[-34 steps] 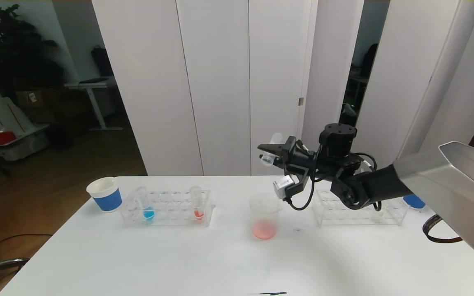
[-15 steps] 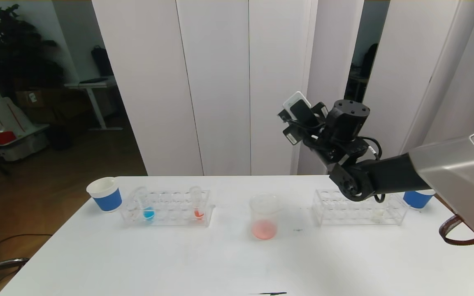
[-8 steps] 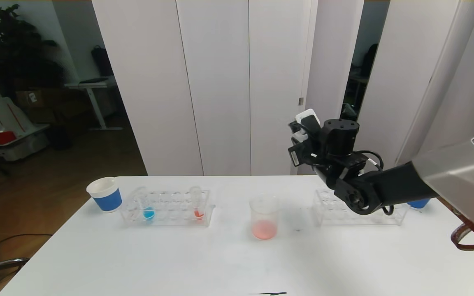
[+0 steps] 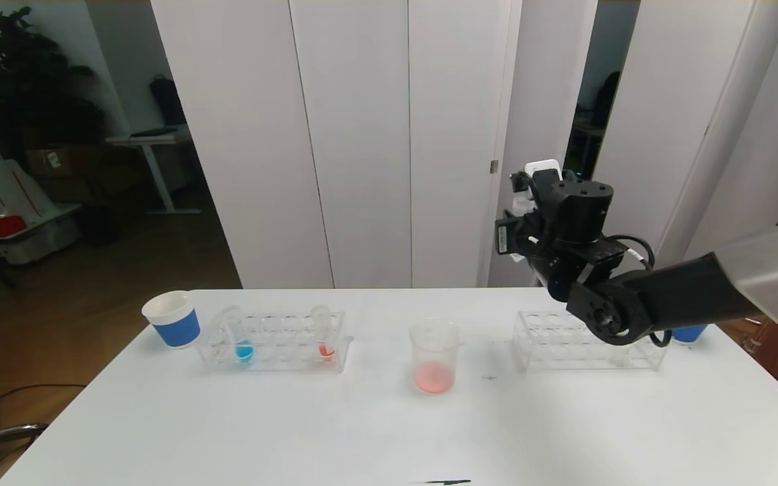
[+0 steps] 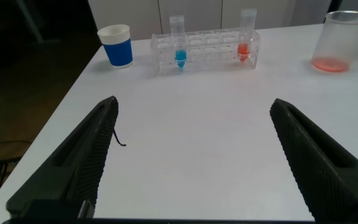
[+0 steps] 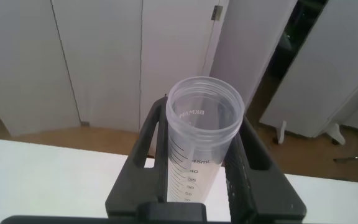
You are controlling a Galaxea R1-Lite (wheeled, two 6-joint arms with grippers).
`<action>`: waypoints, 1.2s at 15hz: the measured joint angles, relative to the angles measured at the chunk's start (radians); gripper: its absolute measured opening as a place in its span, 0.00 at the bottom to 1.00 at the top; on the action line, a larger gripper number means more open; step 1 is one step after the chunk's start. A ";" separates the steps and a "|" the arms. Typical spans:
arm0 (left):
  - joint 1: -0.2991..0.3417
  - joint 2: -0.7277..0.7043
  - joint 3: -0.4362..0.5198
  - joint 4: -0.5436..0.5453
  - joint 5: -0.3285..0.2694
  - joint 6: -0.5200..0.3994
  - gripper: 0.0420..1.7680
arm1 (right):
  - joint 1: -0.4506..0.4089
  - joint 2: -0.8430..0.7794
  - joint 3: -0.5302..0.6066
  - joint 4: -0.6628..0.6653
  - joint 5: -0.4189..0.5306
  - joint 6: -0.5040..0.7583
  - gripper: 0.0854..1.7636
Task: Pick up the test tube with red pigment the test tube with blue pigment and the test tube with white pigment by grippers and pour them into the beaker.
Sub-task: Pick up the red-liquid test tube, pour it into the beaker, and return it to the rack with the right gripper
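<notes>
The beaker (image 4: 434,354) stands mid-table with pink-red pigment in its bottom; it also shows in the left wrist view (image 5: 340,40). In the left rack (image 4: 274,341) stand the test tube with blue pigment (image 4: 240,337) (image 5: 179,43) and a test tube with red pigment (image 4: 325,332) (image 5: 245,37). My right gripper (image 4: 531,202) (image 6: 202,112) hangs high above the right rack (image 4: 564,341), shut on a clear graduated tube (image 6: 197,155) held mouth up. The test tube with white pigment is hidden. My left gripper (image 5: 192,104) is open and holds nothing, low over the front left of the table.
A blue-and-white paper cup (image 4: 173,318) stands left of the left rack. Another (image 4: 686,333) shows behind my right arm at the table's right edge. A dark mark (image 4: 439,482) lies at the table's front edge. White doors stand behind the table.
My right arm left its tilted pose over the beaker, rose and swung right. The tube in it turned mouth up. The left gripper stayed still.
</notes>
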 joint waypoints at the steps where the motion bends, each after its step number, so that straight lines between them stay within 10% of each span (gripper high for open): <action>1: 0.000 0.000 0.000 0.000 0.000 0.000 0.99 | -0.009 -0.011 0.003 0.000 -0.003 0.027 0.30; 18: 0.000 0.000 0.000 0.000 0.000 0.000 0.99 | -0.552 -0.226 0.133 -0.087 -0.041 0.119 0.30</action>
